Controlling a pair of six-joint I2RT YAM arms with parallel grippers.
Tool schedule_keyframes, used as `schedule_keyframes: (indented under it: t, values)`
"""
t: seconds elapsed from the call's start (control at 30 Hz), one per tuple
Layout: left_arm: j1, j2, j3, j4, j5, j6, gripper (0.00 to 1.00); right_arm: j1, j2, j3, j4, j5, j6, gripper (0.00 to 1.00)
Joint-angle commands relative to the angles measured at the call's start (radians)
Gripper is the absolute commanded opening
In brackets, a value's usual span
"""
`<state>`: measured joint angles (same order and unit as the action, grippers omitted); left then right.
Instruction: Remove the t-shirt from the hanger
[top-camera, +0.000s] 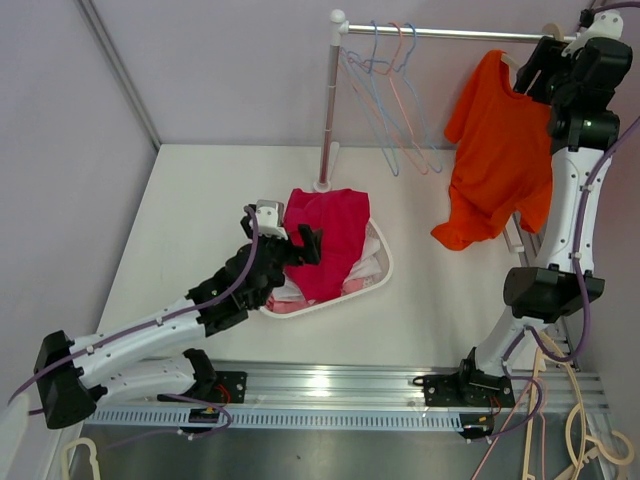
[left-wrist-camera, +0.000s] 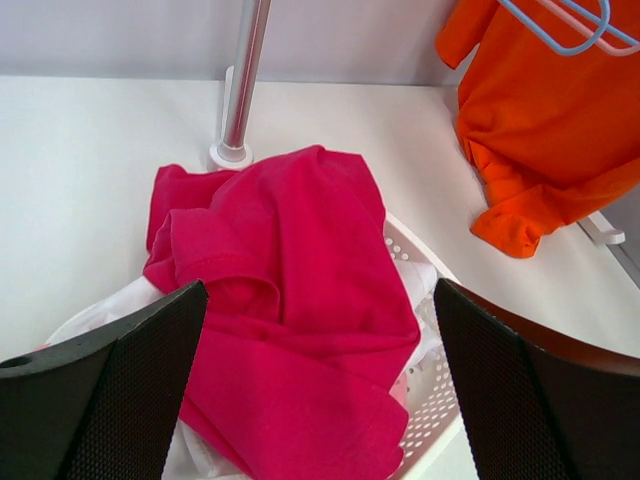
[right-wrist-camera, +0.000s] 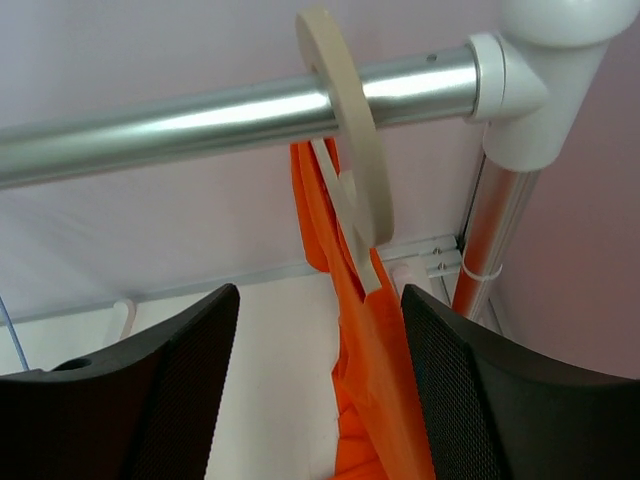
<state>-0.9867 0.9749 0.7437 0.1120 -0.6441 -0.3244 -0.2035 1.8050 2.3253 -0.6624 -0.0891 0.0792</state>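
Fingers, right gripper (right-wrist-camera: 318, 310): spread wide, hanger (right-wrist-camera: 350, 170) framed between.
Fingers, left gripper (left-wrist-camera: 320, 300): spread wide over pink garment (left-wrist-camera: 300, 300) in basket (left-wrist-camera: 430, 390).
Orange t-shirt (top-camera: 500, 150): hung by counter's far right corner.

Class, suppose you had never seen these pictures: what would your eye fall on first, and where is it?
First, the bright orange t-shirt hanging from a cream hanger on the metal rail at the upper right, with the right gripper open close by the hanger's hook. Next, the pink t-shirt heaped in the white basket mid-table, with the left gripper open over it.
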Motion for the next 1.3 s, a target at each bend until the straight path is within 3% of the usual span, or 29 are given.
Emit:
schedule_keyframes:
  t: [0.0,0.23,0.43,0.5,0.53,0.57,0.9,1.13,1.27]
  values:
    - [-0.009,0.011,-0.003,0.103,0.003,0.039,1.00,-0.007,0.020,0.014,0.130,0.026,0.013,0.70]
    - [-0.009,0.031,-0.050,0.219,0.004,0.082,1.00,-0.011,0.115,0.019,0.277,-0.003,0.016,0.61]
    - [-0.009,0.059,-0.046,0.241,-0.014,0.114,0.99,-0.027,0.208,0.072,0.326,-0.077,0.041,0.38]
    - [-0.009,0.059,-0.053,0.244,-0.015,0.114,0.99,-0.027,0.212,0.066,0.339,-0.081,0.037,0.21]
    - [-0.009,0.059,-0.055,0.242,-0.015,0.111,0.99,-0.027,0.214,0.069,0.340,-0.084,0.034,0.02]
    - [-0.009,0.056,-0.055,0.241,-0.017,0.110,0.99,-0.028,0.215,0.072,0.339,-0.089,0.037,0.00]
    - [-0.009,0.015,-0.066,0.238,0.006,0.111,1.00,-0.031,0.064,0.074,0.345,-0.162,0.053,0.00]
    - [-0.012,-0.064,-0.031,0.310,0.011,0.287,0.99,-0.034,-0.094,-0.040,0.369,-0.212,0.065,0.00]
    - [-0.012,-0.042,0.099,0.275,0.143,0.381,0.99,-0.034,-0.154,-0.107,0.305,-0.140,0.117,0.00]
